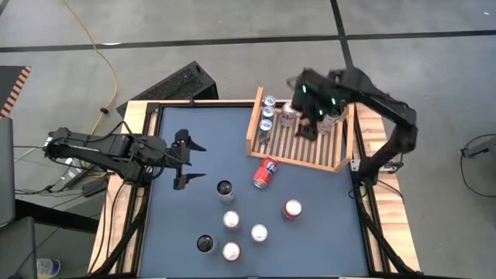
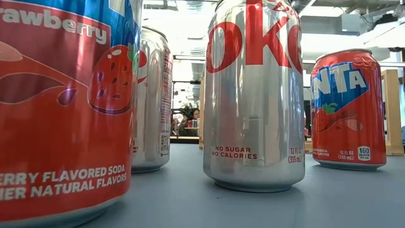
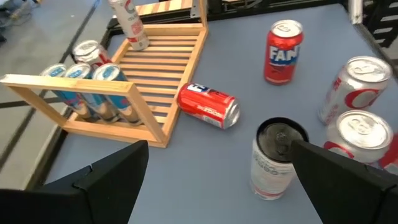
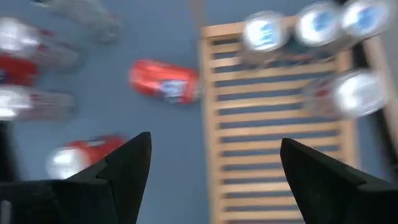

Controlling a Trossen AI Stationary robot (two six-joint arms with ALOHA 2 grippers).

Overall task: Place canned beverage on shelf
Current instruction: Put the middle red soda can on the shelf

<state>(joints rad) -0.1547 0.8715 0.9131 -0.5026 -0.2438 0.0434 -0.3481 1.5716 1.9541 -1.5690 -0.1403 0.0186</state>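
— Left end effector [image 1: 188, 159], where is it and how are its fingers?
— Over the left part of the dark worktop [image 1: 186, 225], fingers spread wide with nothing between them, near a dark-topped can [image 1: 225, 189].

— Loose cans on the worktop?
— Six stand upright in the middle and near part. A red Fanta can [image 1: 265, 172] lies on its side just beside the front edge of the shelf [image 1: 297, 142].

— And the shelf?
— It sits at the far right of the worktop. Three blue-topped cans [image 1: 267, 111] line its left board, and two silver cans [image 1: 289, 113] stand along its back.

— Right end effector [image 1: 311, 124]?
— Above the shelf's slats, between the two silver cans, fingers apart and gripping nothing.
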